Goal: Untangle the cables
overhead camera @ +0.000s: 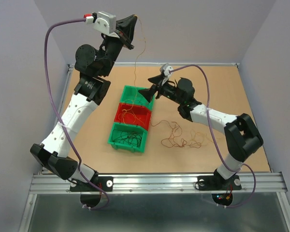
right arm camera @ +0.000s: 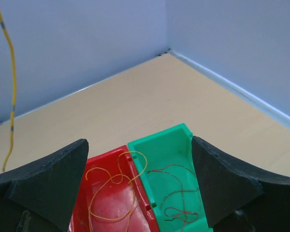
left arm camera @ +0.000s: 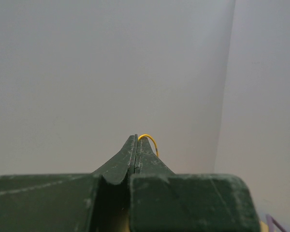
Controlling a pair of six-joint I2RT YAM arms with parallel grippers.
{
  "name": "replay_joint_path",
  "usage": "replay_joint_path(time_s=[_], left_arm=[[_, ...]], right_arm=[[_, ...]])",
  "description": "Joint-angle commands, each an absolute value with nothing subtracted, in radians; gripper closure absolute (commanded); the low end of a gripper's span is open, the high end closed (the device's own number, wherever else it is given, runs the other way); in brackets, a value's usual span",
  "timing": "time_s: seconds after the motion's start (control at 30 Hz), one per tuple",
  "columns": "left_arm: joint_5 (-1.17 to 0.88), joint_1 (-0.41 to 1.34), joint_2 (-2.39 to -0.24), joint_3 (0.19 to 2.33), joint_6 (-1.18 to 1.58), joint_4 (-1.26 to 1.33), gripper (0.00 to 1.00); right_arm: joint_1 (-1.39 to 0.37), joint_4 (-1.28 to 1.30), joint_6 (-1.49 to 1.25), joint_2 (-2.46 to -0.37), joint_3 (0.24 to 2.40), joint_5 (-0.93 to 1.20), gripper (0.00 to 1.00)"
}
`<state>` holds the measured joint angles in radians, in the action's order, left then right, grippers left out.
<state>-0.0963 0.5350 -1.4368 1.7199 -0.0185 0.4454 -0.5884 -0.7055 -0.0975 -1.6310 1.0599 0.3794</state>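
In the left wrist view, the yellow wire [left arm camera: 150,141] shows only as a short arc at centre frame; the rest is hidden behind the closed left tool [left arm camera: 136,140]. In the right wrist view, the red bin [right arm camera: 106,203] and green bin [right arm camera: 176,186] run off the bottom edge, flanked and partly covered by the right tool [right arm camera: 140,179]. The hanging strand [right arm camera: 10,87] exits the top left corner.

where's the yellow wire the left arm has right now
In the top view the yellow wire hangs from the raised, shut left hand at upper left, running down to the red bin, between the two green bins.
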Motion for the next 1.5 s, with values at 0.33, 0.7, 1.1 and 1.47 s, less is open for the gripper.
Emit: replay_joint_path(time_s=[0.33,0.7,1.1,1.47], left_arm=[[-0.084,0.531,-1.361,1.694,-0.063,0.494,1.00],[-0.124,0.529,-1.388,1.729,-0.005,0.485,1.00],[-0.118,0.529,-1.424,1.776,-0.005,0.463,1.00],[-0.124,0.531,-1.428,1.790,0.032,0.453,1.00]], right_arm=[[-0.597,-0.943,-0.206,-1.661,1.115,0.677,0.14],[-0.592,-0.792,-0.150,-1.557,1.061,0.332,0.13],[-0.581,-0.701,-0.160,-1.457,1.031,0.449,0.12],[-0.581,-0.641,-0.144,-1.539,1.146,0.233,0.22]])
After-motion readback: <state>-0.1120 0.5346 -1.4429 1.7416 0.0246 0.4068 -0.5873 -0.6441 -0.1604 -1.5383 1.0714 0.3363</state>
